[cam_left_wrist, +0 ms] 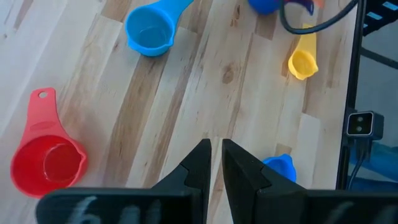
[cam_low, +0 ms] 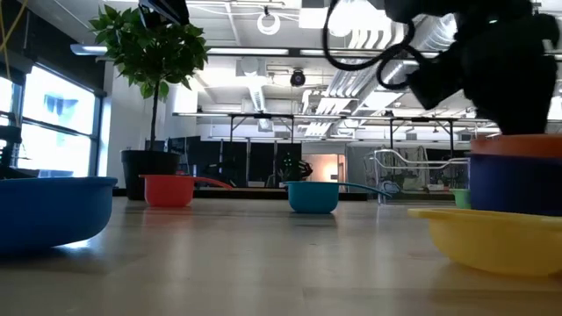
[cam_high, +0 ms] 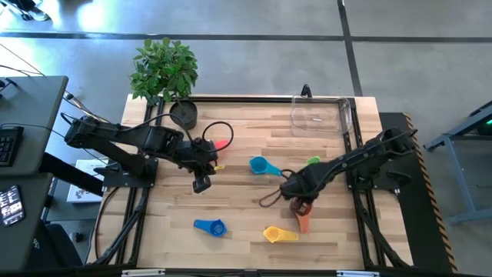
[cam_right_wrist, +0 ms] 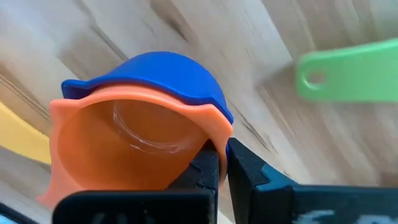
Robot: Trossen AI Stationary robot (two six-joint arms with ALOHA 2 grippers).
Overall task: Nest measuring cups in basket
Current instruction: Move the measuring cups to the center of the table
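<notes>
An orange cup (cam_right_wrist: pixel 124 143) sits nested upright in a dark blue-purple cup (cam_right_wrist: pixel 168 74), right of the table's middle (cam_high: pixel 302 215). My right gripper (cam_right_wrist: pixel 224 165) stands over this stack with its fingers shut. My left gripper (cam_left_wrist: pixel 216 155) is shut and empty above the table's left middle (cam_high: pixel 201 171). The red cup (cam_high: pixel 221 144), teal cup (cam_high: pixel 259 165), green cup (cam_high: pixel 313 161), blue cup (cam_high: pixel 210 226) and yellow cup (cam_high: pixel 278 234) lie apart on the wood. The clear basket (cam_high: pixel 321 115) stands at the far right. My right gripper comes at the stack from above, as the low view (cam_low: pixel 505 96) shows. The orange cup's thin rim (cam_right_wrist: pixel 208 140) is pinched between the shut fingers. The stack stays upright.
A potted plant (cam_high: pixel 165 73) in a black round pot (cam_high: pixel 183 114) stands at the far left corner. A loose dark cable (cam_high: pixel 270 196) loops over the wood beside my right gripper. Bare wood lies between the blue cup and the left edge.
</notes>
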